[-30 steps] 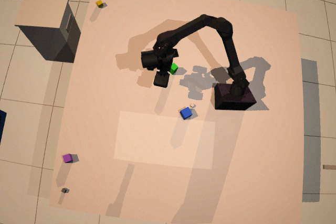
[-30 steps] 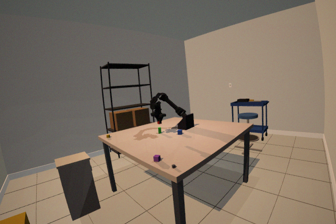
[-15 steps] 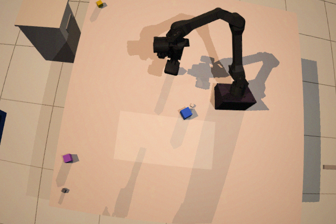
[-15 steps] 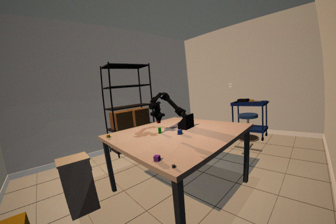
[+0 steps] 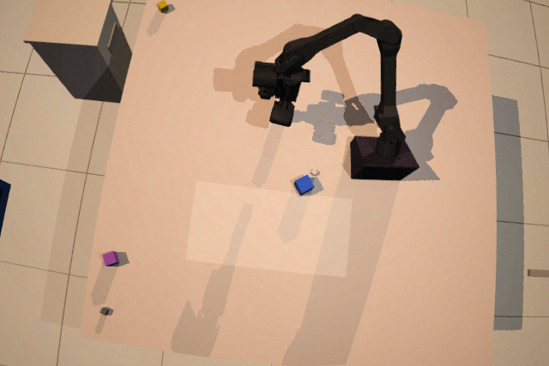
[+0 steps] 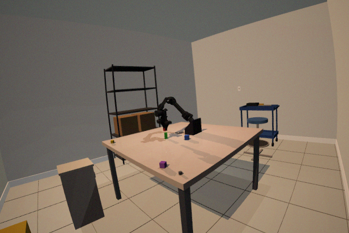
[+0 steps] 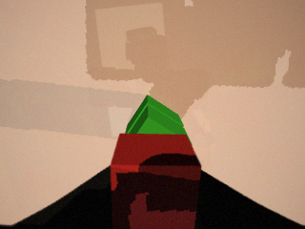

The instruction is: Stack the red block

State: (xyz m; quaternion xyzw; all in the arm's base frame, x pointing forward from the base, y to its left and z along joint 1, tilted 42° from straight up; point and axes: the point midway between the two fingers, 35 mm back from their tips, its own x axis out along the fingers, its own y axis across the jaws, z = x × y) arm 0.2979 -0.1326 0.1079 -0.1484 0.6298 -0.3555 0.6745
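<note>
The red block (image 6: 164,129) (image 7: 154,150) is held between the fingers of my gripper (image 6: 164,127) (image 7: 152,175), which is shut on it. The green tower (image 6: 165,135) (image 7: 156,125) stands upright on the table (image 6: 135,145). In the exterior view the red block is above the tower with a small gap between them. In the wrist view the tower shows just beyond the red block's upper edge, turned at an angle to it, and the block hides its near part. In the top view the arm hides both the red block and the tower.
A blue block (image 5: 304,184) (image 6: 186,137) lies near the arm's base, with a small pale piece (image 5: 315,172) beside it. A purple block (image 5: 110,258) (image 6: 162,164), a small dark block (image 5: 106,310) (image 6: 180,172) and a yellow block (image 5: 162,5) (image 6: 112,141) lie near the table's edges.
</note>
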